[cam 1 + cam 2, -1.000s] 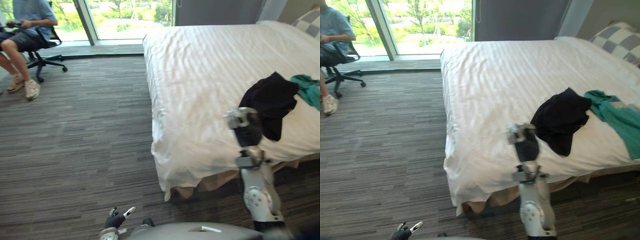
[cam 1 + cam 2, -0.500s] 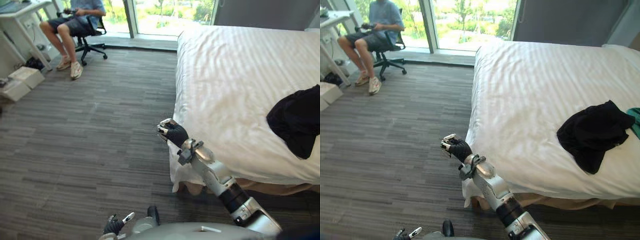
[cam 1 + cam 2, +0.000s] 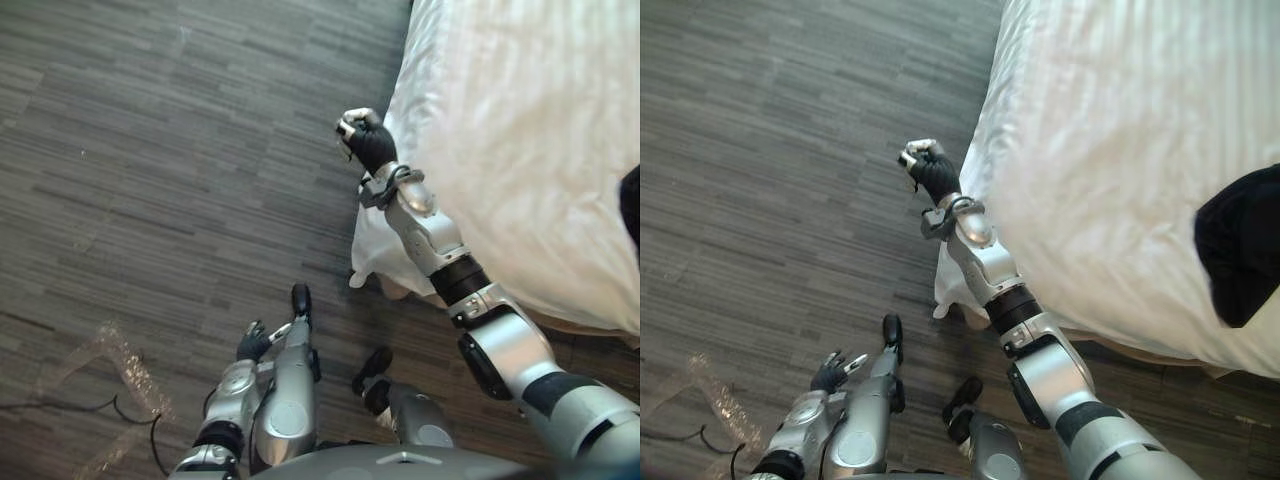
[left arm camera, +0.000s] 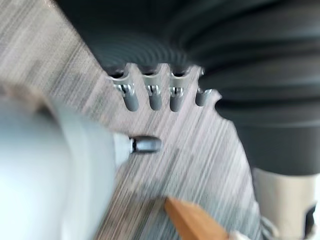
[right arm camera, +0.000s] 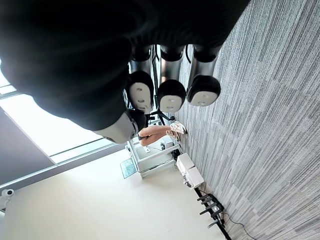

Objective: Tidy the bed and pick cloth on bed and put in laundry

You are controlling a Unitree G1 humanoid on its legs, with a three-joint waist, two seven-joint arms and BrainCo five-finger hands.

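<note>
- A bedroom with a work corner.
- 1 wide bed (image 3: 1110, 130) with a white, faintly striped cover takes up one side, and the cover hangs down over the mattress corner toward the floor.
- Grey streaked carpet (image 3: 150, 150) covers the floor beside the bed.
- The right wrist view shows a tall bright window (image 5: 55, 132), a white desk (image 5: 150, 155), a seated person's leg (image 5: 157, 132) beside the desk, and boxes (image 5: 190, 175) on the carpet near it.

The bed (image 3: 1110, 140) lies just right of the fingers (image 3: 921, 150) of the right hand (image 3: 934, 172). A garment (image 3: 1240, 245) lies on it, farther right, well apart.
</note>
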